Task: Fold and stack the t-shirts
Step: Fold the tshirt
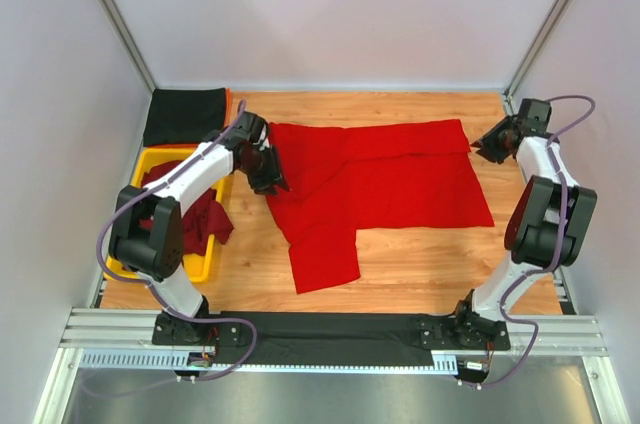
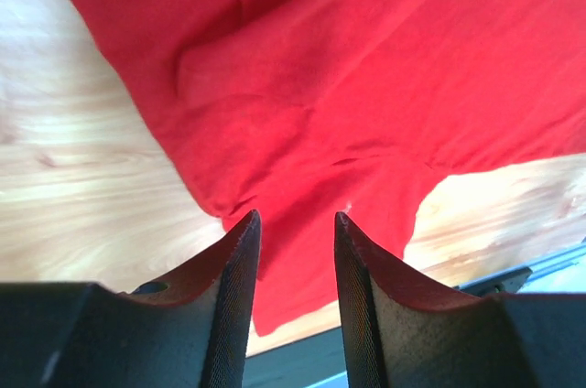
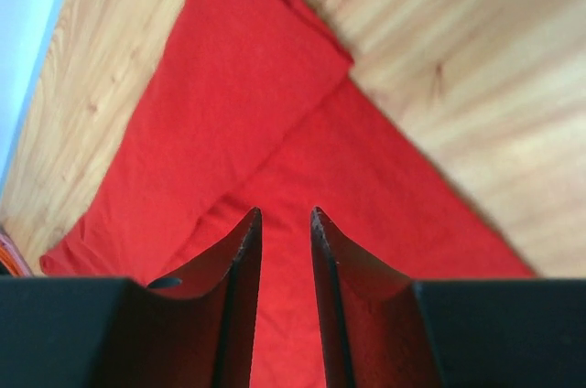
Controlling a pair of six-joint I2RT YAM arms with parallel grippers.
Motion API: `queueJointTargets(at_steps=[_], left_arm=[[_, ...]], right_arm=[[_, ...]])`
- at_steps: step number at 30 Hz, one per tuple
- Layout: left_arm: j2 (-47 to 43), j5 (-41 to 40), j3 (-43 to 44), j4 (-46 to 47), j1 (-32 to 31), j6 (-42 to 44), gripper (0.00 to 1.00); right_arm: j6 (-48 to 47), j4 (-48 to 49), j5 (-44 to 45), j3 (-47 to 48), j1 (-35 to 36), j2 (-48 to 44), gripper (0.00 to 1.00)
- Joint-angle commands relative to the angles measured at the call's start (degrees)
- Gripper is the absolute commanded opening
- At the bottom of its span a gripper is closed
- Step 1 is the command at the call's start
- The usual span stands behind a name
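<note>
Lying flat, the red t-shirt (image 1: 400, 179) has the left pincer (image 1: 272, 180) at its 9 o'clock edge, the right pincer (image 1: 480, 148) at 2 o'clock. Both stand parted, empty.

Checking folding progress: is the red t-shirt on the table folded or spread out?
Mostly spread: the red t-shirt lies flat on the table, one sleeve sticking out; only its far edge is doubled over.

White arms (image 1: 200, 169), black joints (image 1: 150, 234), purple cables (image 1: 572, 100), ribbed dark fingers (image 2: 233, 296).
</note>
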Motion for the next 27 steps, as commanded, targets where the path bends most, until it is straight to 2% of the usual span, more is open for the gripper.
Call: queueJointTargets(at_steps=[1, 4, 5, 8, 11, 15, 19, 21, 24, 27], left_arm=[[-2.29, -0.33, 1.91, -1.92, 1.66, 4.50, 0.45], [-4.48, 3.89, -2.46, 2.02, 1.49, 4.06, 0.45], [-5.36, 4.44, -3.88, 3.43, 1.05, 3.98, 0.45], [-6.33, 3.13, -5.22, 4.33, 0.87, 5.20, 0.45], [-4.49, -0.65, -0.83, -1.46, 1.39, 8.10, 0.45], [-4.66, -2.76, 3.47, -2.79, 3.85, 8.89, 0.45], [-2.03, -2.42, 8.23, -4.38, 10.78, 8.63, 0.45], [0.08, -0.93, 11.81, -3.94, 12.11, 8.63, 0.45], [3.85, 0.83, 17.00, -4.03, 12.21, 9.69, 0.45], [5.97, 0.75, 17.82, -3.68, 12.12, 9.42, 0.45]], right_arm=[[-0.58, -8.13, 6.58, -5.89, 2.89, -5.51, 0.28], [-0.40, -6.39, 8.17, -12.21, 3.34, -7.97, 0.24], [-0.75, -4.90, 7.48, -13.27, 3.34, -8.33, 0.19], [-1.28, -3.84, 8.51, -16.18, 3.34, -8.33, 0.17], [-1.63, -4.18, 12.11, -18.29, 3.34, -7.63, 0.17], [-1.19, -4.18, 16.59, -20.22, 3.34, -6.49, 0.13], [-0.75, -5.41, 20.82, -21.72, 3.16, -6.05, 0.12], [-1.71, -6.03, 23.46, -21.72, 2.73, -6.31, 0.12], [-2.68, -7.08, 21.98, -20.06, 2.72, -8.06, 0.13], [-2.60, -9.54, 18.72, -16.20, 6.04, -11.22, 0.18]])
